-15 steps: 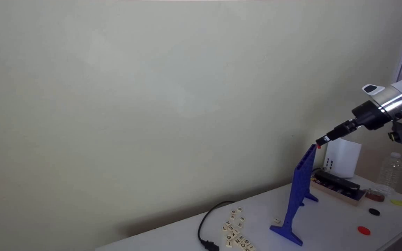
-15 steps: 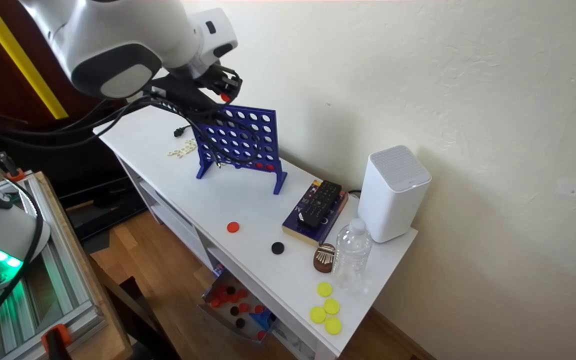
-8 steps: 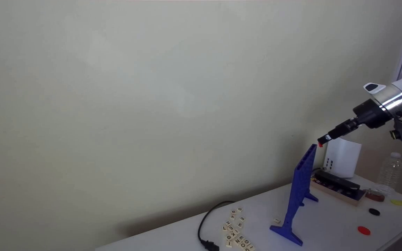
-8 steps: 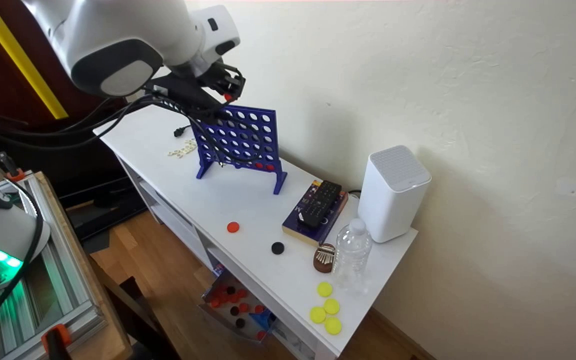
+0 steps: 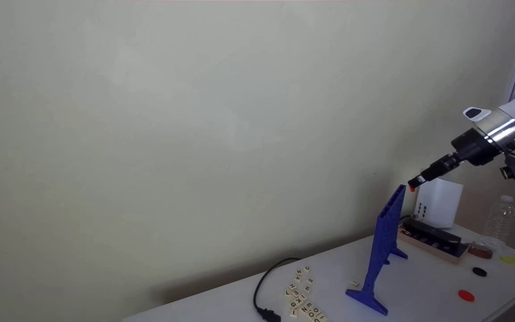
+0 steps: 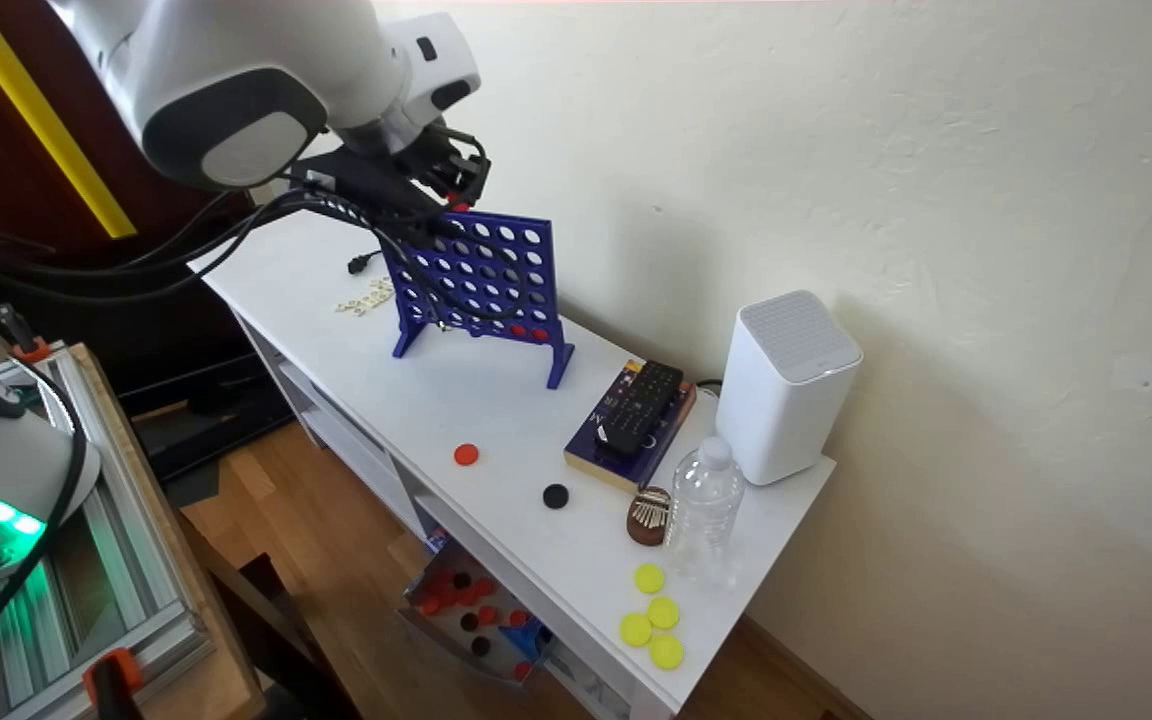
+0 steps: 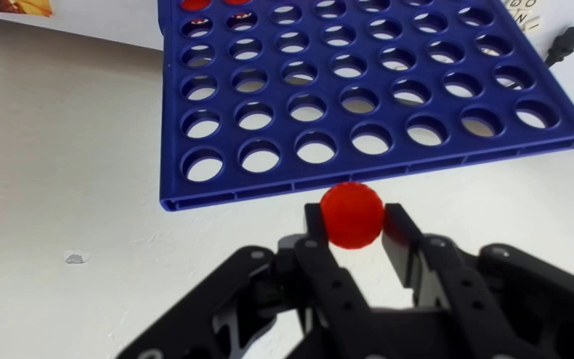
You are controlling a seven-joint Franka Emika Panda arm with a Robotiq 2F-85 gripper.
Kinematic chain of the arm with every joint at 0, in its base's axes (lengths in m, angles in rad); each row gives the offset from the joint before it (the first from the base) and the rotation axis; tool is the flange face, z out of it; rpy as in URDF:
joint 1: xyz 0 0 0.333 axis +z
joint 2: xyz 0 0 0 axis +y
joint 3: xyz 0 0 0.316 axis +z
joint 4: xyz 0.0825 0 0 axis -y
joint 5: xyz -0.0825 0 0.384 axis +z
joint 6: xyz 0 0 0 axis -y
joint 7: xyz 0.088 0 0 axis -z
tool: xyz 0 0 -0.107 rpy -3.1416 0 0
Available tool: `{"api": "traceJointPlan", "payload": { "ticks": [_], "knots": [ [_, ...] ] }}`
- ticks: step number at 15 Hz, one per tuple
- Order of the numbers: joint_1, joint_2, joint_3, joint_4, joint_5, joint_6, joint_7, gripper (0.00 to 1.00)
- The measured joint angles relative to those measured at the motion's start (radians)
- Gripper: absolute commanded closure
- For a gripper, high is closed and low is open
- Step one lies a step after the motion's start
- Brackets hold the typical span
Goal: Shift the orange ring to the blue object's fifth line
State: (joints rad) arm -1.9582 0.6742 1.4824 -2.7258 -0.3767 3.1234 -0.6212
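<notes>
The orange ring is a solid red-orange disc (image 7: 352, 215), held edge-on between the two black fingertips of my gripper (image 7: 354, 219). In an exterior view the disc (image 5: 412, 189) hangs under the fingertips (image 5: 414, 183), slightly to the side of the blue stand's top edge. The blue object (image 5: 385, 232) is a slanted upright panel with round holes and open slots along its top; it also shows in the wrist view (image 7: 281, 117). In the wrist view the disc overlaps the top edge at the divider right of the third slot from the left. Contact is unclear.
Another red-orange disc (image 6: 466, 455) and a black disc (image 6: 556, 496) lie on the white table. Nearby are a book with a remote (image 6: 641, 405), a bottle (image 6: 706, 505), a white box (image 6: 786, 390), yellow discs (image 6: 664, 612) and letter tiles (image 5: 300, 297).
The gripper and disc have shifted slightly to the right in both exterior views, a little away from the stand's top edge in one. The disc has dipped slightly in the last half second.
</notes>
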Motion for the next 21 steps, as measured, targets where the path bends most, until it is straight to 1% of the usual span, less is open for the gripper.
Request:
{"api": "traceJointPlan", "payload": {
  "ticks": [4,9,13,21],
  "knots": [
    [0.023,-0.007,-0.001,0.022,0.000,-0.028,0.003,0.91],
    [0.071,-0.017,-0.016,0.052,0.000,-0.050,0.004,0.91],
    [0.104,-0.026,-0.039,0.073,0.000,-0.059,0.004,0.91],
    [0.145,-0.028,-0.084,0.091,0.000,-0.063,0.004,0.91]
  ]
}}
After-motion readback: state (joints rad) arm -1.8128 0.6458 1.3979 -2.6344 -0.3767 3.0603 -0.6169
